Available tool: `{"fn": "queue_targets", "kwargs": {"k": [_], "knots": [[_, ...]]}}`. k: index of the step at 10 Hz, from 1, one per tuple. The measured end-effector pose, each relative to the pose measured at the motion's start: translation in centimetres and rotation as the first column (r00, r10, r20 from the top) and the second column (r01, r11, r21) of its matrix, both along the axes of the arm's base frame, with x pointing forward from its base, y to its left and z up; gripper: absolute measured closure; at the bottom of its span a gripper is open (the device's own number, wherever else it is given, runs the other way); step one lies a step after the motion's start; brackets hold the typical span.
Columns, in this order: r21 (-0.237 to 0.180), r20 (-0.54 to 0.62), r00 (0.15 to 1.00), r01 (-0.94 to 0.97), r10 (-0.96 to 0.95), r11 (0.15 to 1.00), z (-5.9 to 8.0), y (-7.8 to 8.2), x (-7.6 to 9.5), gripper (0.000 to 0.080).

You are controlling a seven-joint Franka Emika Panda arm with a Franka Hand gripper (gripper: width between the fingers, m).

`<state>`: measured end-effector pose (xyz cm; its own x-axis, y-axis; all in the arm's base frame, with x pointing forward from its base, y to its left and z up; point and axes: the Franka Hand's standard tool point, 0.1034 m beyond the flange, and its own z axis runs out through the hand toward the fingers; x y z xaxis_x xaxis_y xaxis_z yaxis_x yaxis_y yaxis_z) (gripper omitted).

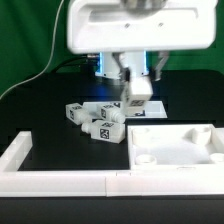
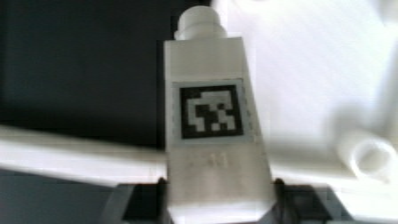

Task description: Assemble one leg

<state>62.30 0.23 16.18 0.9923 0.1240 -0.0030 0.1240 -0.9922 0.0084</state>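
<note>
Exterior view is showing the pincer (image 1: 137, 86) hanging under the arm's broad white housing near twelve o'clock of the picture, with one leg (image 1: 137, 98) pinched between its fingers. The leg is hanging roughly upright, its free end pointing down at the black table (image 1: 40, 105) and, as far as I can judge, not touching it. That hold is making sense for the job: a peg carried end-down is ready to be lowered into a hole. The panel (image 1: 172, 143) is lying at about four o'clock from the held leg, near but apart, its round holes facing up. Several loose legs (image 1: 92, 118) are lying on their sides in a huddle at about eight o'clock from the held one, touching one another. A white L-shaped fence (image 1: 50, 165) is running along the six-to-eight o'clock edge of the scene, probably serving as a stop for parts.

Wrist view is giving the closer look. The fingers (image 2: 306, 200) are pressing on both flanks of the leg (image 2: 210, 90) at its wider end, so the pincer (image 2: 217, 190) is closed only as far as the leg's width allows, pinching it and touching nothing else. The tag sticker (image 2: 210, 108) is facing the camera, and the narrow rounded tip is pointing away toward the table, with the panel (image 2: 311, 40) lying off to one side.
</note>
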Motion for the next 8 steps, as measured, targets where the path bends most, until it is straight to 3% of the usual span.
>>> {"fn": "queue_targets", "kwargs": {"k": [2, 4, 5, 6, 8], "knots": [[-0.006, 0.127, 0.992, 0.009, -0.008, 1.000, 0.3, -1.3, 0.9, 0.0521], [-0.008, 0.263, 0.965, 0.005, -0.003, 1.000, 0.1, -1.3, 1.2, 0.0521], [0.009, 0.340, 0.940, 0.022, -0.024, 1.000, -0.5, -0.4, 0.2, 0.0521], [0.033, 0.381, 0.924, 0.026, -0.037, 0.999, -1.2, 1.4, -0.7, 0.0521], [0.103, 0.514, 0.854, 0.030, -0.079, 0.994, -2.2, 6.9, 0.0, 0.0521]]}}
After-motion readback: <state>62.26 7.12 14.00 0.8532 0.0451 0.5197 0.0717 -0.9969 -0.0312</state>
